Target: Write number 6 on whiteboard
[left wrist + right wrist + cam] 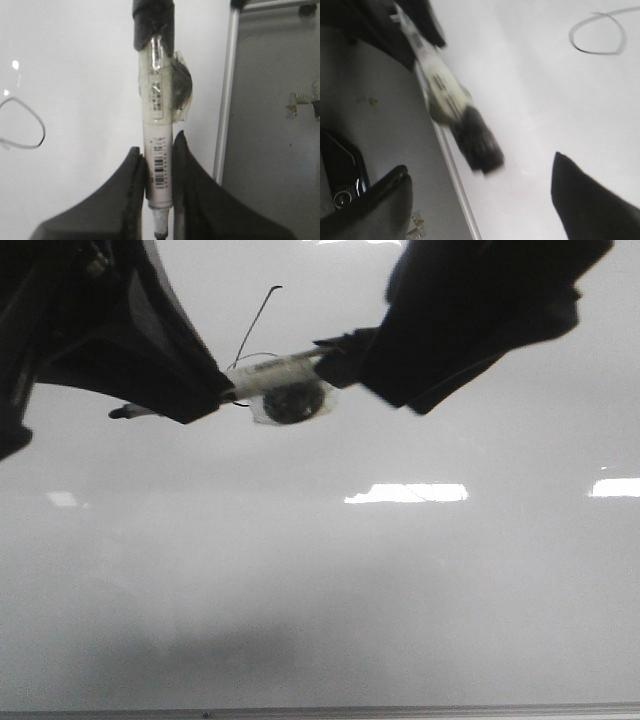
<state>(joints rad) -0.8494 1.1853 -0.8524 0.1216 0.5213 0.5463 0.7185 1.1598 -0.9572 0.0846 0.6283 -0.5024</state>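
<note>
Left pincer (159,200) clamped on the marker (156,115), capping next

The right pincer (480,200) was wide open, empty, facing the cap end along the marker's axis (the nearer arm); the number 6 (256,325) stood on the whiteboard (400,590) behind.

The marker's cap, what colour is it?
Black cap, on the whitish marker; left wrist view shows it best.

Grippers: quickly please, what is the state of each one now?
Left gripper: closed on the marker.
Right gripper: open, holding nothing; the marker's cap end lies between its fingers, untouched.
</note>
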